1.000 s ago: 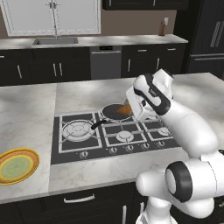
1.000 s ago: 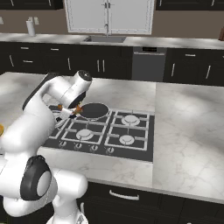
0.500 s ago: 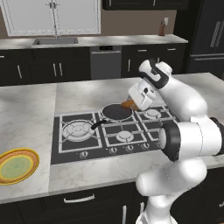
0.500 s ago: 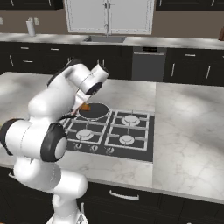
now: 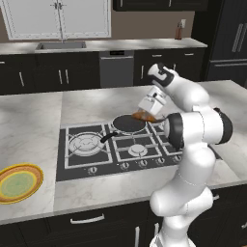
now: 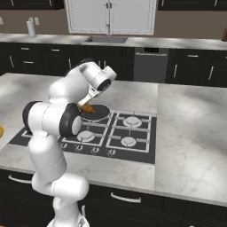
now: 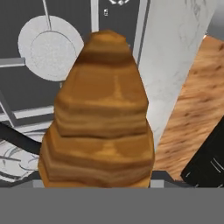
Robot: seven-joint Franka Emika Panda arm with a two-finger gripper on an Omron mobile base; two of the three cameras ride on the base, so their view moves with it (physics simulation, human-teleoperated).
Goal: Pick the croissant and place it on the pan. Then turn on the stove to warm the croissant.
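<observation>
Gripper [image 5: 144, 114] clamped on small golden-brown croissant [image 5: 143, 116], above right rim of round black pan [image 5: 128, 124] on black gas stove [image 5: 87, 161]; yellow-rimmed green plate [image 5: 18, 182] well apart.

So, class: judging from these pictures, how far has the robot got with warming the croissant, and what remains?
Done: the croissant is off the yellow-rimmed plate and held in the gripper.
In hand: it hangs at the right rim of the pan, not yet resting in it.
Left: set it in the pan, let go, then turn a knob at the stove front edge.
</observation>
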